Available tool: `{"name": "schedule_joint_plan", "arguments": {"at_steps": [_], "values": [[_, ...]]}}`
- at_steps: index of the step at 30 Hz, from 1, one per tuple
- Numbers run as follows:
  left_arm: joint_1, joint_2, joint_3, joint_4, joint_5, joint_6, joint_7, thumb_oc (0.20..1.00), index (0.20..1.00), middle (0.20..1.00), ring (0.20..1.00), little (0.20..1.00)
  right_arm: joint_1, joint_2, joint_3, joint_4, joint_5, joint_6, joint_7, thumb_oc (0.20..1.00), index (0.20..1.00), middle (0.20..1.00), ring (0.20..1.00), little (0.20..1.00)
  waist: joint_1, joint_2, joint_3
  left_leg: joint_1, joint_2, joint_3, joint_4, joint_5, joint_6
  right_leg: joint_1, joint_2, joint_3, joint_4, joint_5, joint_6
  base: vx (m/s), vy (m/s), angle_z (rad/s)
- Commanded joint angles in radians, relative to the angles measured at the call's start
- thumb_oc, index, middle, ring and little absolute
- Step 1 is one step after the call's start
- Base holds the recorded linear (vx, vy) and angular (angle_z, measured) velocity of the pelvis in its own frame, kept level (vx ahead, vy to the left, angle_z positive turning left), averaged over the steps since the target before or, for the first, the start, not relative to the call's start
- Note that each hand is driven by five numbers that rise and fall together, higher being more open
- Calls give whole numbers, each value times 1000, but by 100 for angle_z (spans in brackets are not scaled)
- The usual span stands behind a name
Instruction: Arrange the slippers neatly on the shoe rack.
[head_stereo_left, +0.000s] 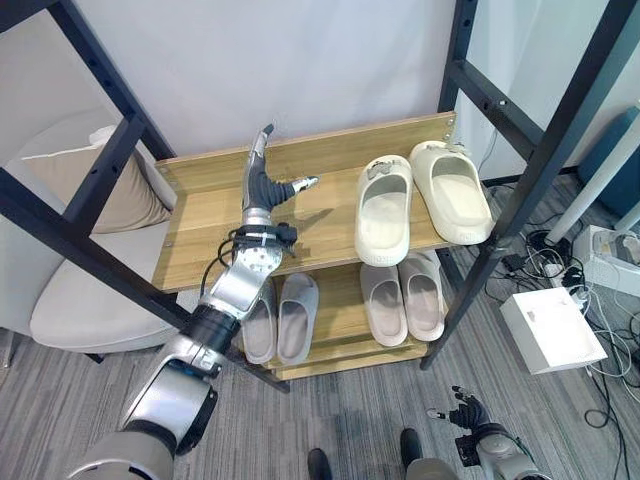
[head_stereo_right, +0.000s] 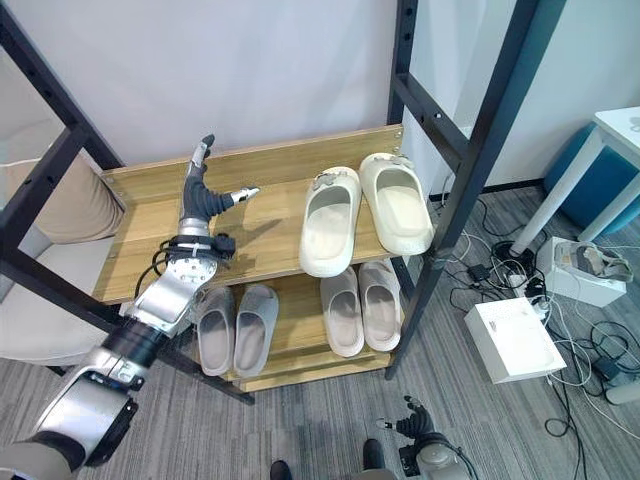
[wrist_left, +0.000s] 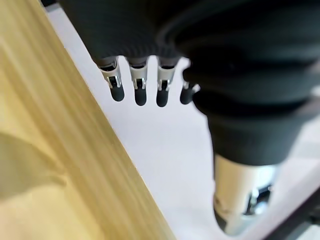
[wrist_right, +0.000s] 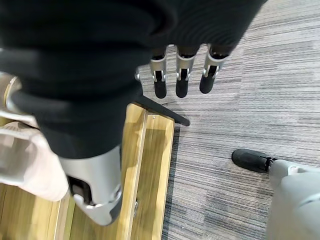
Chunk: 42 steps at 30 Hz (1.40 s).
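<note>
Left eye view: the left robot hand (head_stereo_left: 262, 180) hangs over the bare left half of the shoe rack's top shelf (head_stereo_left: 200, 235), fingers straight and released, holding nothing. A cream pair of slippers (head_stereo_left: 420, 200) lies side by side on the shelf's right half, well apart from it. The right robot hand (head_stereo_left: 468, 410) hangs low over the floor, fingers relaxed and empty.

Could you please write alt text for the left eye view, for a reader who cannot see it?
The robot's left hand hovers open over the bare left part of a wooden shoe rack's upper shelf, holding nothing. A cream pair of slippers lies on that shelf's right side, and a grey pair and a beige pair lie on the lower shelf.
</note>
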Motion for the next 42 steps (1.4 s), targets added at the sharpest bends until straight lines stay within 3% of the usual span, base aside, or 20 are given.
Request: {"name": "schedule_joint_plan", "arguments": {"at_steps": [1, 2, 5, 10, 16, 23, 34, 42], "values": [[17, -31, 44, -71, -233, -114, -100, 1000, 1000, 1000, 1000, 1000, -32, 41, -14, 40, -16, -7, 5, 1000, 1000, 1000, 1000, 1000, 19, -37, -16, 53, 24, -29, -7, -57, -53, 47, -22, -39, 1, -91, 52, 0, 0, 0], [19, -30, 44, -73, -234, -113, -101, 1000, 1000, 1000, 1000, 1000, -32, 41, -14, 40, -16, -7, 5, 1000, 1000, 1000, 1000, 1000, 19, -37, -17, 53, 24, -29, -7, -57, -53, 47, -22, -39, 1, -91, 52, 0, 0, 0], [77, -94, -18, -133, -485, -107, -182, 1000, 1000, 1000, 1000, 1000, -38, 43, -11, 25, -10, 17, 6, 1000, 1000, 1000, 1000, 1000, 24, -35, -16, 51, 23, -34, -7, -54, -51, 48, -21, -42, 1, -90, 51, -12, 3, 8], [51, -136, -96, -124, -570, -78, -204, 1000, 1000, 1000, 1000, 1000, -42, 47, 8, 6, -4, 33, 10, 1000, 1000, 1000, 1000, 1000, 19, -31, -13, 53, 23, -35, -7, -52, -50, 50, -21, -40, 1, -91, 50, -8, 2, 3], [-8, -171, -151, -77, -523, -61, -204, 1000, 1000, 1000, 1000, 1000, -44, 49, 31, -3, 2, 37, 9, 1000, 1000, 1000, 1000, 1000, 9, -28, -11, 56, 23, -32, -7, -53, -48, 48, -21, -36, 1, -91, 51, 0, 0, 0], [-126, -254, -203, 157, -384, -44, -167, 1000, 1000, 1000, 1000, 1000, -52, 44, 51, 0, 11, 30, 0, 1000, 1000, 1000, 1000, 1000, -20, -20, -6, 59, 22, -20, -7, -55, -48, 43, -22, -23, 1, -88, 52, -2, -2, -2], [-279, -304, -240, 471, -182, -8, -115, 1000, 1000, 1000, 1000, 1000, -56, 20, 55, 26, 11, 12, -11, 1000, 1000, 1000, 1000, 1000, -66, -12, 1, 54, 27, 3, -7, -53, -51, 20, -18, 6, 1, -81, 54, 0, -4, -6], [-390, -348, -228, 635, -226, -7, -90, 1000, 1000, 1000, 1000, 1000, -58, 10, 67, 47, 0, 7, -14, 1000, 1000, 1000, 1000, 1000, -96, -9, 5, 53, 31, 15, -7, -53, -54, 8, -15, 19, 1, -77, 56, 7, -4, -3]]}}
